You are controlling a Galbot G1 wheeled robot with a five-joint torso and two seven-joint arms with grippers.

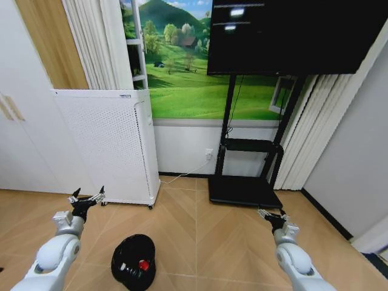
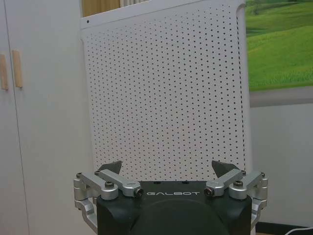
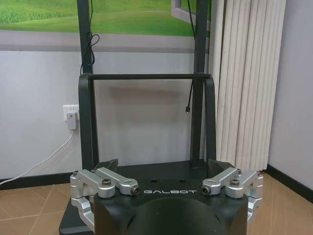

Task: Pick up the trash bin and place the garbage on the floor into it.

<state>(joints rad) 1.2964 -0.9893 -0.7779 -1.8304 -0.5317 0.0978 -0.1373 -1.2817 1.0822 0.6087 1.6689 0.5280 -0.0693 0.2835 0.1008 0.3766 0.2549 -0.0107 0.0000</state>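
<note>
The trash bin (image 1: 133, 262), black and round, stands on the wooden floor low in the head view, between my two arms and nearer the left one. Inside it lie pieces of garbage: a small red bit (image 1: 143, 265) and a small white bit (image 1: 123, 265). My left gripper (image 1: 86, 197) hangs open and holds nothing, above and to the left of the bin; in the left wrist view the left gripper (image 2: 168, 169) faces the white perforated appliance. My right gripper (image 1: 271, 215) is open with nothing in it, off to the right; in the right wrist view the right gripper (image 3: 164, 165) points at the black stand.
A tall white perforated appliance (image 1: 103, 142) stands against the wall at left, beside a white cabinet (image 1: 18, 133). A black TV stand (image 1: 245, 188) with a flat base sits ahead right, under a dark screen (image 1: 291, 36). A grey wall (image 1: 357, 157) closes the right side.
</note>
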